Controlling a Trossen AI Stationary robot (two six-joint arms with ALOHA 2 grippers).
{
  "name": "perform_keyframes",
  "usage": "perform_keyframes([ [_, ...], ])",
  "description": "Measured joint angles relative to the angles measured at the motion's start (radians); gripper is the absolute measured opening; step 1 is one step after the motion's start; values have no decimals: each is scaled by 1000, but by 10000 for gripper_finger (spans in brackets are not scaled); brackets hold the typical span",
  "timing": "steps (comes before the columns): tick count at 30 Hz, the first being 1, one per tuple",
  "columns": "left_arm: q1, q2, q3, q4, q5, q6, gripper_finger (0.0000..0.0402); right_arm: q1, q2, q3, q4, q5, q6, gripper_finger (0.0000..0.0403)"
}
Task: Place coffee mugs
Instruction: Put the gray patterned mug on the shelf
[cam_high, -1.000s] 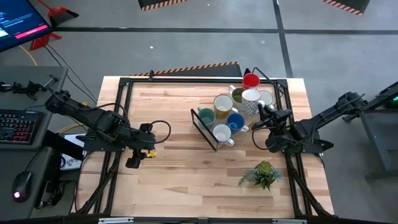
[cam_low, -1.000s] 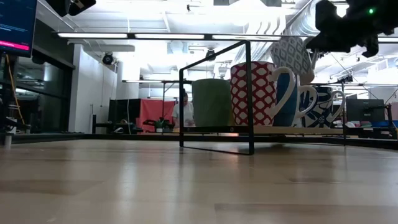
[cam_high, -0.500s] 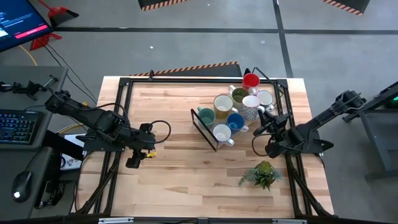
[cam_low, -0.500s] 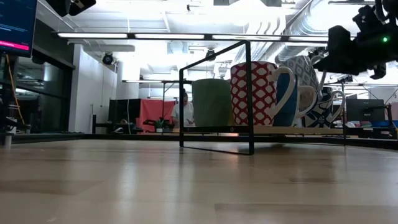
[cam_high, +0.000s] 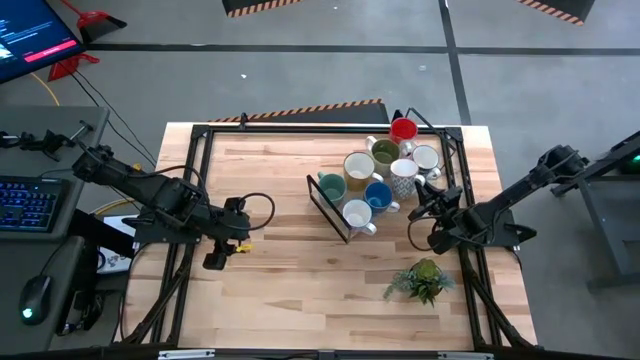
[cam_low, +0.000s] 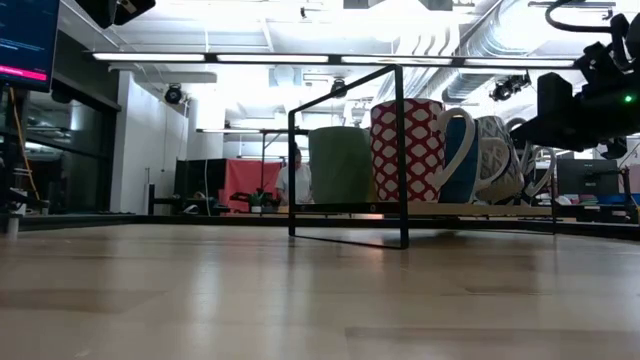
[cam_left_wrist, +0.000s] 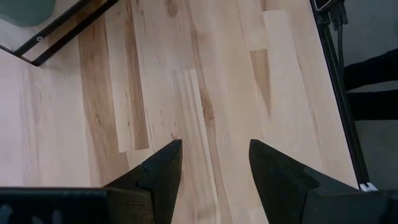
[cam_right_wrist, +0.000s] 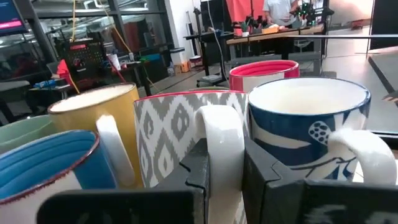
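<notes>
Where right gripper (cam_high: 428, 192) works, mugs (cam_high: 372, 175) crowd; plant (cam_high: 421, 279) near.

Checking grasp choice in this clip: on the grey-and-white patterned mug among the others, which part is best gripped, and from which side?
Probably the handle, as now: the right gripper straddles the patterned mug handle, one finger on each side. The cream-yellow mug and the blue-patterned white mug crowd its body on both sides, so only the handle, facing the right arm, is free. The left gripper waits open over bare table.
</notes>
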Motion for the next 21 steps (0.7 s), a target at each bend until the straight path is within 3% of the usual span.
perform_keyframes([
  [21,1,0,0,0,-20,1,177,0,0,0,11,-102,-23,38],
])
